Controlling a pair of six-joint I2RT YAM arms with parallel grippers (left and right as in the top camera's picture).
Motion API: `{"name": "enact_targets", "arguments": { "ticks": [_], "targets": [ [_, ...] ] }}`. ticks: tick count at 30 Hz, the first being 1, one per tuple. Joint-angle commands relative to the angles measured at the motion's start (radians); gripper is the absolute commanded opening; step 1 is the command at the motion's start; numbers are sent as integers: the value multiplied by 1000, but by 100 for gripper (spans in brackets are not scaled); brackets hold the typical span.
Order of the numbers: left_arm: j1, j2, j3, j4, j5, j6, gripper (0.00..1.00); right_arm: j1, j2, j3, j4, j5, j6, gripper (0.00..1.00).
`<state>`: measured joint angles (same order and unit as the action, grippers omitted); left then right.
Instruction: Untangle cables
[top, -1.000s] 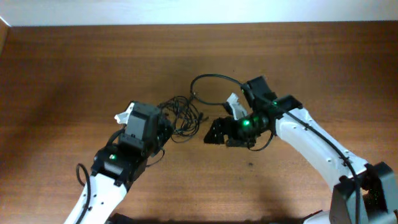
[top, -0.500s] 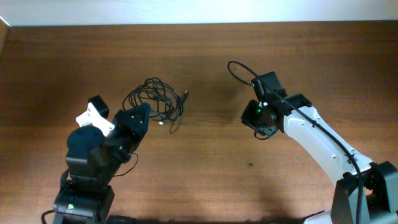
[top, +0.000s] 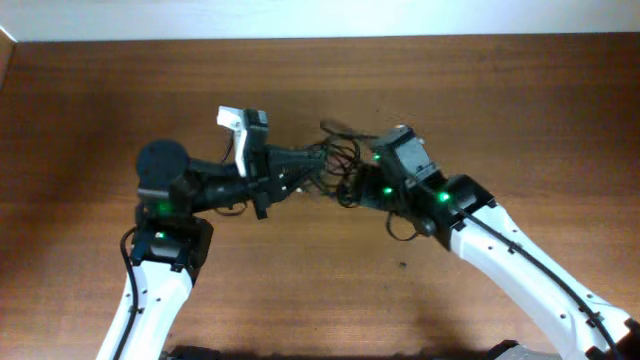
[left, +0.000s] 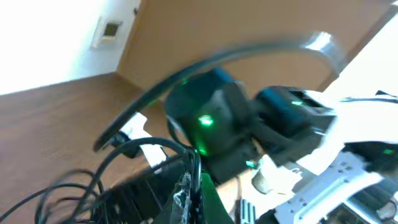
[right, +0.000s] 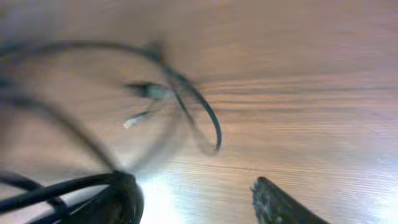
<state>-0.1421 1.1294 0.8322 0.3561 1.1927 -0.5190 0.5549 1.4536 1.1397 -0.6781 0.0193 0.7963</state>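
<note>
Around cables (top: 338, 158), closed left gripper (top: 306, 162)

one cable clump (top: 335, 160), two tools (top: 297, 168) (top: 362, 187)

Soft, even light keeps the overhead view bright and fairly clear across the brown table (top: 90, 120), with a washed-out pale strip along the top edge, while both wrist views are smeared by blur, the cables (right: 211, 124) ghosted, and white glare pools low in the right one.
</note>
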Motion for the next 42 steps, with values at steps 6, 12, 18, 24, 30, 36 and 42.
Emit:
{"name": "enact_targets", "arguments": {
  "ticks": [6, 12, 18, 24, 30, 36, 42],
  "targets": [
    [345, -74, 29, 4, 68, -117, 0, -261, 9, -8, -158, 77, -42, 52],
    [363, -73, 29, -758, -817, -268, 0, -314, -74, -8, -217, 169, -87, 44],
    [358, -73, 29, -940, -801, 133, 0, -313, -89, -8, -186, -128, -231, 43],
    [358, -55, 18, -898, -441, 472, 0, -198, -21, -18, 20, -738, -531, 62],
    [358, 108, -142, -901, -517, 458, 0, 76, 204, -24, 298, -523, -565, 47],
    [358, 362, -183, -700, -516, 348, 0, 165, 336, -24, 391, -163, -644, 45],
    [358, 380, -183, -682, -517, 347, 0, 165, 401, -24, 418, -95, -740, 48]
  ]
}}
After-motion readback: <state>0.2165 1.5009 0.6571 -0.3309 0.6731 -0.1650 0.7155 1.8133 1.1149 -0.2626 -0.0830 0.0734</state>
